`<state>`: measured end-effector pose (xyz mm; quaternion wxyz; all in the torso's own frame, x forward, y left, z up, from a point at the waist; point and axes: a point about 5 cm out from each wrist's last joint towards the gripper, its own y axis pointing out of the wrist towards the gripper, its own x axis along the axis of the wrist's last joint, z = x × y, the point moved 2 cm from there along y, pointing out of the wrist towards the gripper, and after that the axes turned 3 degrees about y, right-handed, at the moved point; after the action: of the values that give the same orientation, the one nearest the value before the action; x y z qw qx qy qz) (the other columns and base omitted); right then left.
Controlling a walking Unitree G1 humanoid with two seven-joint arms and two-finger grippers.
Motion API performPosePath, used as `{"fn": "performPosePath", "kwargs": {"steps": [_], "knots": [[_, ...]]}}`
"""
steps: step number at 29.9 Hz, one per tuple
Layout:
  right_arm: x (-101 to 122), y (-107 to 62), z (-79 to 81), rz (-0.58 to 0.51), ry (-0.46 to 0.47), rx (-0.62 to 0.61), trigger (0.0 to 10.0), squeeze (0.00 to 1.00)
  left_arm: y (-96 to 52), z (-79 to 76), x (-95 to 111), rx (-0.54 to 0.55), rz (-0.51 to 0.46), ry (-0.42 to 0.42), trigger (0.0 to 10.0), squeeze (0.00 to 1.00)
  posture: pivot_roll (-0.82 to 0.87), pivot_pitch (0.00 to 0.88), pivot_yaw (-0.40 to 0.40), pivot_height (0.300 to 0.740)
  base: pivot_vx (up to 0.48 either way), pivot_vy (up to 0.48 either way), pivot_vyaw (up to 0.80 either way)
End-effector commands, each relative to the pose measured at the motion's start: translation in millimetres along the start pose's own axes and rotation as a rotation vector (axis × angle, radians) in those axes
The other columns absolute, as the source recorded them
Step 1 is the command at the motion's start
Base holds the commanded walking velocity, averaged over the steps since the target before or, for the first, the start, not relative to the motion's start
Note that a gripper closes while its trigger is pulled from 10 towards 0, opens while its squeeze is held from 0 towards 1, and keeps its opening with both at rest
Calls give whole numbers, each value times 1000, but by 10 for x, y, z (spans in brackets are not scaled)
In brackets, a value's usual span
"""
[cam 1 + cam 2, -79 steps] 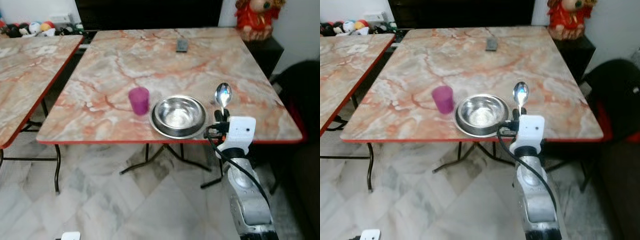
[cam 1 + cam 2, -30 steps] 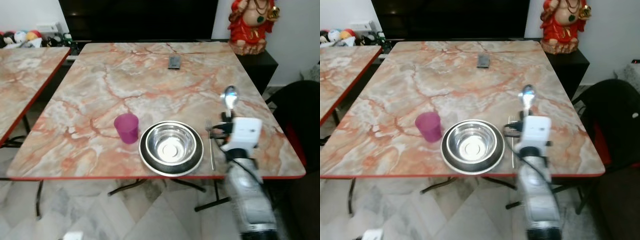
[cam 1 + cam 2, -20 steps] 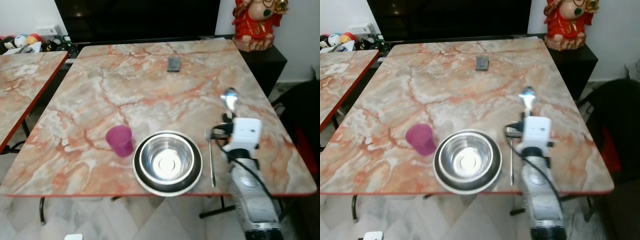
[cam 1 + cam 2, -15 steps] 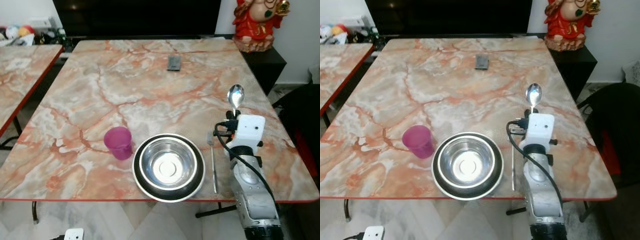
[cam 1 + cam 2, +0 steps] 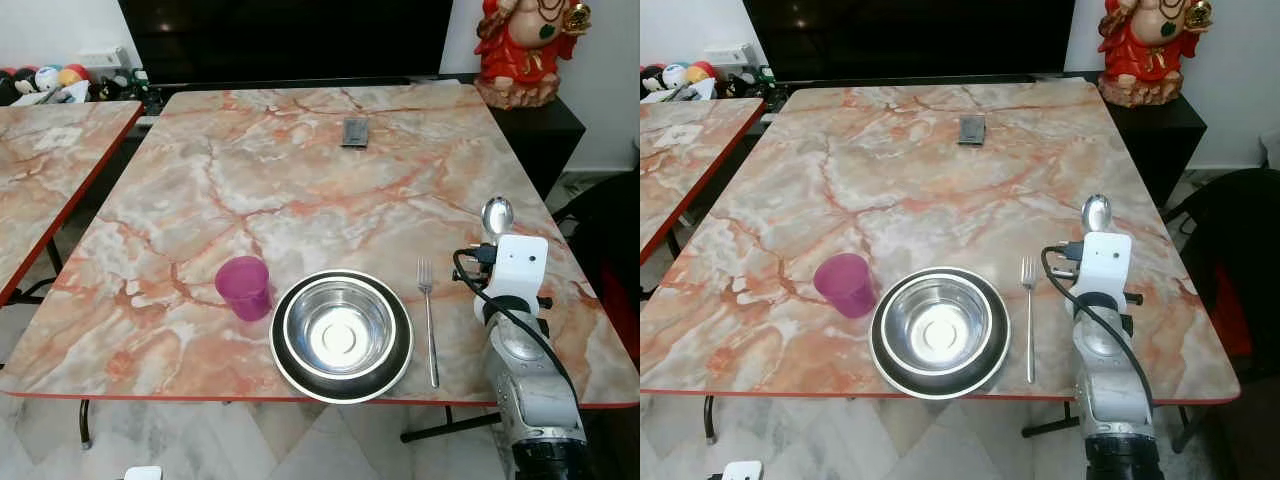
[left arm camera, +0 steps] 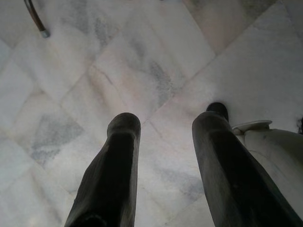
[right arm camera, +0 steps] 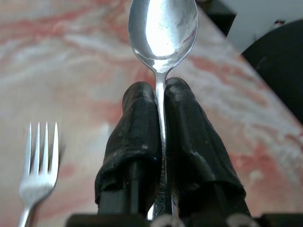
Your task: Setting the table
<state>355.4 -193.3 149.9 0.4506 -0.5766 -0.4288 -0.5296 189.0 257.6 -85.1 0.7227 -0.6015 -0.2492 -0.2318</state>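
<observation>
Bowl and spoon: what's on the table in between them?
A fork lies between the bowl and the spoon, which the right gripper holds. The left eye view shows it.

Right gripper (image 7: 160, 90) pinching a spoon (image 7: 163, 33) above a marble table (image 7: 71, 71).
The 2 black fingers (image 7: 137, 127) press together on the handle, bowl pointing away. A 4-tined fork (image 7: 37, 163) lies on the tabletop beside them.
</observation>
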Motion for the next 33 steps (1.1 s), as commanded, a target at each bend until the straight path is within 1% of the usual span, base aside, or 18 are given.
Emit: {"fn": "performPosePath", "kwargs": {"steps": [1, 4, 5, 6, 9, 15, 24, 31, 33], "knots": [[-103, -16, 70, 49, -4, 29, 10000, 0, -23, 45, -91, 3, 36, 6, 10000, 0, -25, 187, 73, 740, 0, 0, 0], [-201, -26, 133, 95, -12, 50, 10000, 0, -23, 45, -90, 4, 34, 6, 10000, 0, -20, 184, 73, 740, 0, 0, 0], [-201, -26, 133, 95, -12, 50, 10000, 0, -23, 45, -90, 4, 34, 6, 10000, 0, -20, 184, 73, 740, 0, 0, 0], [-243, -26, 151, 121, -8, 53, 10000, 0, -23, 44, -92, 3, 34, 6, 10000, 0, -19, 181, 74, 740, 0, 0, 0], [-272, -31, 153, 138, -11, 46, 10000, 0, -24, 44, -96, 3, 36, 7, 10000, 0, -19, 181, 74, 740, 0, 0, 0], [-356, -104, 145, 174, -12, 36, 10000, 0, -28, 56, -104, 4, 39, 13, 10000, 0, -21, 177, 78, 740, 0, 0, 0], [-390, -176, 164, 201, -17, 35, 10000, 0, -30, 59, -106, -2, 37, 19, 10000, 0, -26, 175, 81, 740, 0, 0, 0], [-368, -281, 153, 222, -21, 31, 10000, 0, -30, 55, -106, -7, 37, 21, 10000, 0, -35, 178, 80, 740, 0, 0, 0], [-374, -308, 148, 234, -36, 31, 10000, 0, -29, 52, -105, -8, 37, 21, 10000, 0, -34, 180, 79, 740, 0, 0, 0]]}}
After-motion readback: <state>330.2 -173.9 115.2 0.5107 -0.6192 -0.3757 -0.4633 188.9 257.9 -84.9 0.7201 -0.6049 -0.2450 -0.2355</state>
